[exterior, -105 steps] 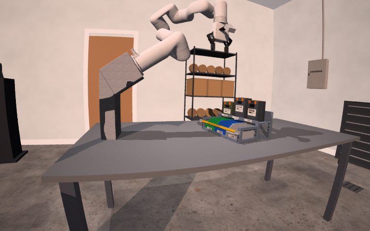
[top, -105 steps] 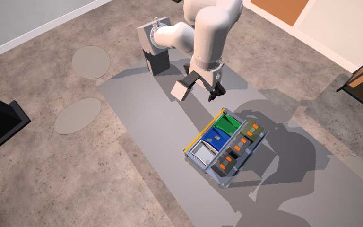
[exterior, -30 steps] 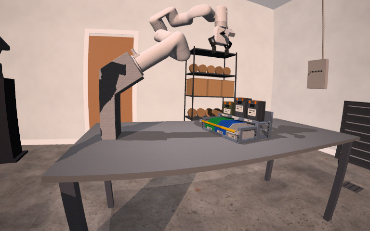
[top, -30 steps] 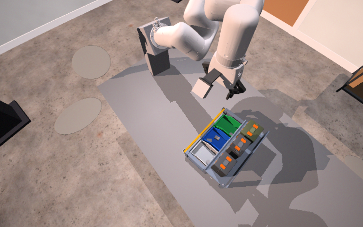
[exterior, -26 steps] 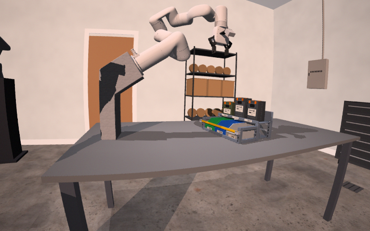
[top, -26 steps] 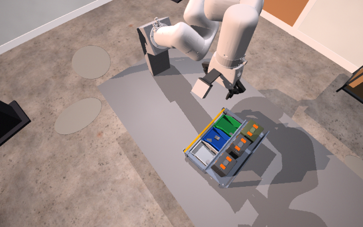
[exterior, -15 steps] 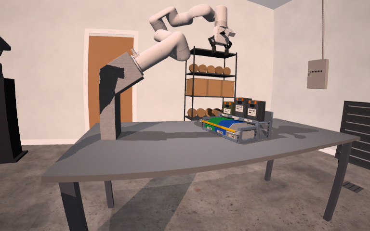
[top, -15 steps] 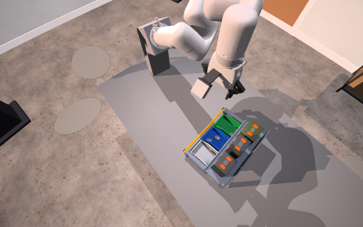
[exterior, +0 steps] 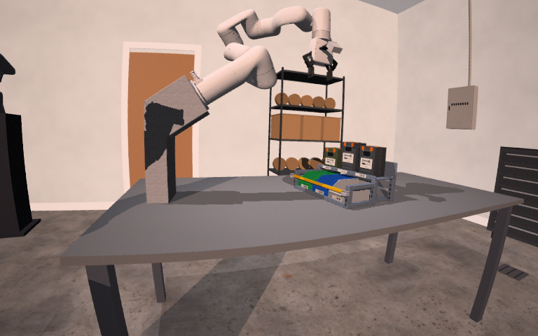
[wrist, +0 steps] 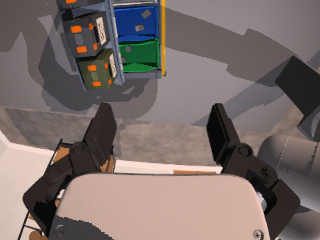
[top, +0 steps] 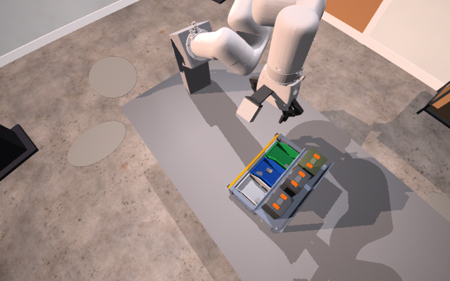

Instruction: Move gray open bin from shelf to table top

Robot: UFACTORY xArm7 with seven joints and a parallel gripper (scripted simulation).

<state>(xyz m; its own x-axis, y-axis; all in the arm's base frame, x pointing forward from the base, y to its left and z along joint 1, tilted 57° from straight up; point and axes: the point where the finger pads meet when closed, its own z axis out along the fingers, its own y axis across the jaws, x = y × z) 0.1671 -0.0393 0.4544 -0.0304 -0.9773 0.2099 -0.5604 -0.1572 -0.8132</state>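
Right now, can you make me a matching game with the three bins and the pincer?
1. green bin
2. blue bin
3. gray bin
4. pincer

A. wide open, in the air
B. between the other two bins
C. the end nearest the pincer
D. the end farthest from the pincer

Pairs: 1-C, 2-B, 3-D, 4-A

Since the oldest pictures, the arm (top: pixel 288 43) (exterior: pixel 293 17) (wrist: pixel 295 162) has swung across in the top view, carrying the pincer (top: pixel 268 103) (exterior: pixel 320 75) (wrist: pixel 161 115) farther from the pedestal (top: pixel 200 78) (exterior: pixel 158 178) and nearer the tabletop's (top: pixel 149 112) (exterior: pixel 237 229) (wrist: pixel 200 50) far edge. In the exterior view, the pincer sits slightly lower, and the dark shadow (exterior: pixel 156 122) on the pedestal now reaches up its slanted head.
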